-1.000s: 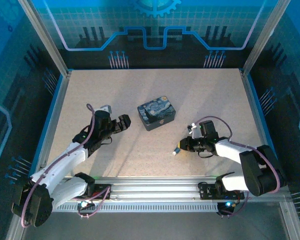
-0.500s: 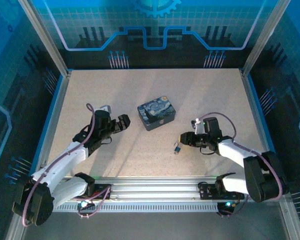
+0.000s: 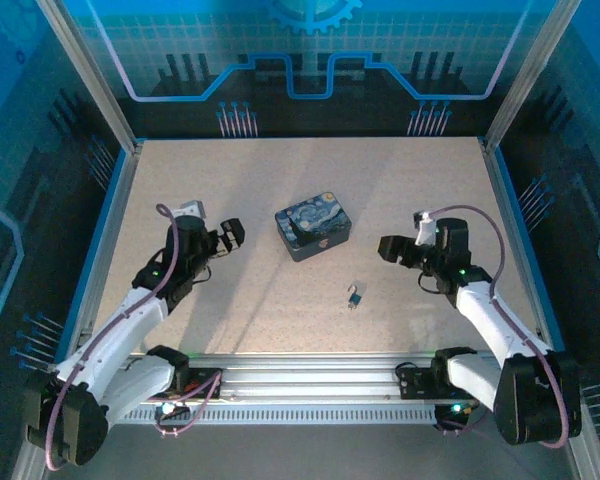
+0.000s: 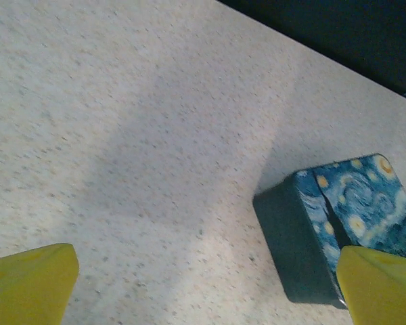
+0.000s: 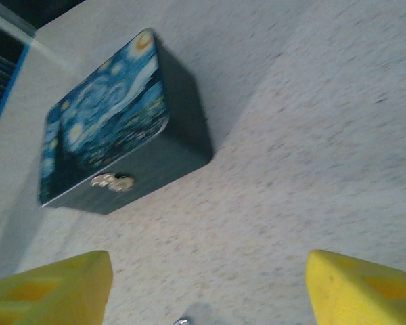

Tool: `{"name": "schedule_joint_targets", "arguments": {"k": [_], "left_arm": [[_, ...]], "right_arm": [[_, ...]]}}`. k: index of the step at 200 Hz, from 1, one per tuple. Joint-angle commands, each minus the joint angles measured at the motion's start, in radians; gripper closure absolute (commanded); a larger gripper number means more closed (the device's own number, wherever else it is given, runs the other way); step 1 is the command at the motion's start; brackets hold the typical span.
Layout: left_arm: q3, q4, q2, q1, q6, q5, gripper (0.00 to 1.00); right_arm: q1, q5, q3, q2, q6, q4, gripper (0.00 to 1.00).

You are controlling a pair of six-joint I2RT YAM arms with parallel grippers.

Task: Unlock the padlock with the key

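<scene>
Nearward of your right claw [image 3: 385, 248], padlock [image 3: 355, 293] lies loose on the surface [image 3: 280, 180]; claw spread, empty. Your left claw [image 3: 230, 235] likewise spread, empty.

white-black arms [image 3: 130, 320], purple cables [image 3: 464, 208], yellow jaws

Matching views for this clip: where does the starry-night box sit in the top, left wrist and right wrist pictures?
Top external: the box sits near the middle of the table, slightly toward the far side.
Left wrist: the box is at lower right, cut off by the right edge.
Right wrist: the box is at upper left, tilted, with its metal clasp facing the camera.
Shared landmark: the pale speckled table under it.
</scene>
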Motion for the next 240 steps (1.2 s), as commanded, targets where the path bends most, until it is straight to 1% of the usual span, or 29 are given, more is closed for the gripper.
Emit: {"name": "schedule_joint_targets", "arguments": {"k": [1,21,28,58,94,113,120,149,157,181,189,208,240], "left_arm": [[-0.012,0.023,-0.037,0.017,0.124,-0.134,0.01],[-0.058,0.09,-0.064,0.031,0.174,-0.19,0.01],[-0.073,0.111,-0.071,0.039,0.186,-0.202,0.01],[-0.126,0.184,-0.074,0.059,0.222,-0.253,0.01],[-0.189,0.288,-0.057,0.064,0.296,-0.265,0.01],[-0.223,0.336,-0.051,0.065,0.322,-0.286,0.01],[-0.23,0.341,-0.047,0.067,0.329,-0.287,0.01],[-0.237,0.374,-0.004,0.08,0.356,-0.238,0.01],[-0.236,0.388,0.015,0.083,0.365,-0.222,0.01],[-0.239,0.436,0.08,0.091,0.397,-0.194,0.01],[-0.241,0.457,0.102,0.096,0.401,-0.184,0.01],[-0.258,0.532,0.156,0.114,0.406,-0.144,0.01],[-0.298,0.702,0.259,0.143,0.399,-0.096,0.01]], "right_arm": [[-0.063,0.102,0.007,-0.02,-0.045,0.013,0.17],[-0.099,0.156,-0.001,-0.026,-0.066,0.058,0.04],[-0.106,0.174,-0.004,-0.027,-0.075,0.075,0.0],[-0.114,0.226,-0.013,-0.02,-0.143,0.154,0.0],[-0.113,0.315,-0.05,0.03,-0.244,0.235,0.0],[-0.113,0.333,-0.098,0.063,-0.275,0.326,0.0],[-0.112,0.334,-0.112,0.08,-0.282,0.388,0.0],[-0.111,0.318,-0.15,0.182,-0.304,0.564,0.0],[-0.109,0.305,-0.135,0.201,-0.312,0.561,0.0],[-0.086,0.264,-0.142,0.261,-0.339,0.695,0.0],[-0.069,0.277,-0.128,0.273,-0.365,0.689,0.0],[-0.042,0.287,-0.142,0.325,-0.42,0.781,0.0],[-0.017,0.295,-0.166,0.45,-0.446,0.941,0.0]]}}
